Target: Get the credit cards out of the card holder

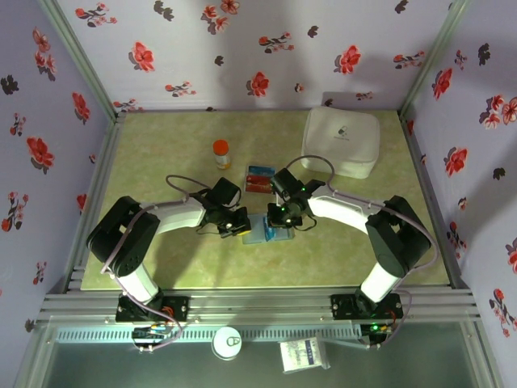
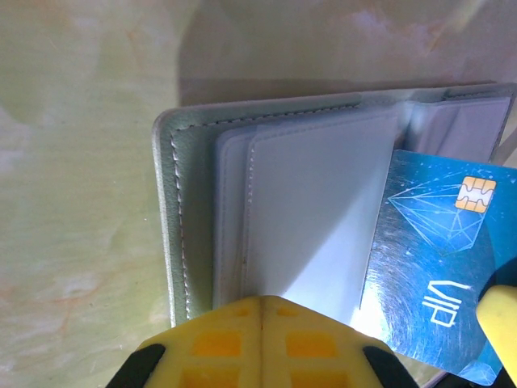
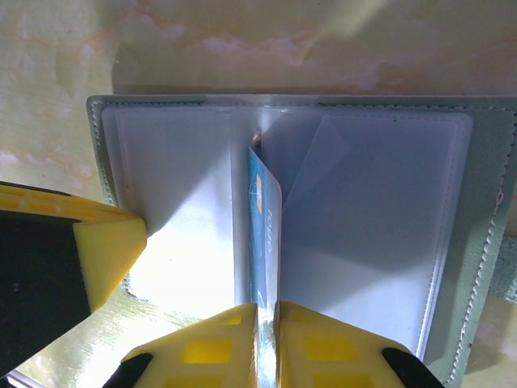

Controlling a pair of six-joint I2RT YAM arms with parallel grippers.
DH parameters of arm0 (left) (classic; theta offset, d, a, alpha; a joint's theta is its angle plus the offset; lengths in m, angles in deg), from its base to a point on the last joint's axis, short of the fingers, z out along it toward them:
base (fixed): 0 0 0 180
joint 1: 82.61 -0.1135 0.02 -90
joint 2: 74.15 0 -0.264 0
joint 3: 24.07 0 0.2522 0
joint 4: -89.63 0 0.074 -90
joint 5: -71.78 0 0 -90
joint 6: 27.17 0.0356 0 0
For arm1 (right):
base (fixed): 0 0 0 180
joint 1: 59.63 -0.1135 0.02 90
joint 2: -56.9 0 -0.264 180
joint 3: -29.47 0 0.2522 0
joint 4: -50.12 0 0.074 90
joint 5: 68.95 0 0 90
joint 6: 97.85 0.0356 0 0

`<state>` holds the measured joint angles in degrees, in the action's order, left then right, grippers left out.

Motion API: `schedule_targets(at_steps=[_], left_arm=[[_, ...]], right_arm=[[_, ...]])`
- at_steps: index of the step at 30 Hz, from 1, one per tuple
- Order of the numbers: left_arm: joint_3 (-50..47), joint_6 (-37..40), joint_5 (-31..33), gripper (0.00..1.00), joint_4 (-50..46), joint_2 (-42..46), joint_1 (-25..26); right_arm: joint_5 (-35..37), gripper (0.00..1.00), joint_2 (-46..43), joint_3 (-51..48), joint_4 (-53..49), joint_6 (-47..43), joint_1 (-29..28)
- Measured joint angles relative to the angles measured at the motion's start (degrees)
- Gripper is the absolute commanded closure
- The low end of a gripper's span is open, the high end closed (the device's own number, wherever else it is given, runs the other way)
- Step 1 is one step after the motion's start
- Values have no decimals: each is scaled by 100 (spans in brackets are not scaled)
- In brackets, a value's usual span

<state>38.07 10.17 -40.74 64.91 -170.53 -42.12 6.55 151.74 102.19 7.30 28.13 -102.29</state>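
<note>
**Card gripped at the fold, pull not yet finished**

Extraction of one blue card [image 2: 436,267] is the step in hand. The card holder [image 1: 266,231] lies open like a booklet on the table [image 1: 161,162], between the two arms. The right tool [image 3: 265,323] is clamped on the near edge of the blue card, which stands on its edge at the fold, between clear sleeves. The left tool [image 2: 262,315] has its fingers together and its tip rests on the left page, I judge to hold the holder down. Two other cards [image 1: 260,179], one blue and one red-orange, lie on the table just beyond the holder, so the task looks partly done.

The next move, as I judge it, is to pull the card straight along its sleeve while the left tool presses down, then to lay it beside the others. If the pull goes crooked, the soft holder may lift or slide.

Some things are hard to make out:
- how much of the card sits inside the sleeve;
- whether more cards hide in the cloudy pockets;
- whether the left tool pinches a sleeve leaf or only presses on it.

In the top view the wrists cover part of the holder.
</note>
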Motion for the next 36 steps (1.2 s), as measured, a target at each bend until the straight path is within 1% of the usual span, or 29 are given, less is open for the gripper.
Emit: schedule_targets(at_steps=[3,8,11,14,17,20,25,28,32,36], left_arm=[[0,20,-2,100,0,-2,0],[48,59,0,100,-11,-24,-13],[76,63,0,100,-28,-28,-37],[79,83,0,100,-50,-28,-42],[103,105,0,100,-116,-26,-42],[107,149,0,97,-155,0,-44],[107,225,2,88,-219,203,-74],[107,254,17,83,-271,417,-92],[96,361,155,76,-417,807,-142],[-39,463,260,71,-509,1305,-234]], right_arm=[[42,92,-2,0,0,15,-7],[118,92,-125,0,-13,17,-15],[219,93,-341,4,-114,-9,-15],[323,94,-409,197,-433,-238,-15],[459,94,-385,627,-876,-756,-15],[584,94,-282,1130,-1222,-1526,-15],[782,93,37,1827,-1746,-3064,-15],[852,95,433,2428,-2124,-4079,28],[931,95,966,3152,-2465,-5305,140],[986,95,1635,4159,-2994,-6262,337]])
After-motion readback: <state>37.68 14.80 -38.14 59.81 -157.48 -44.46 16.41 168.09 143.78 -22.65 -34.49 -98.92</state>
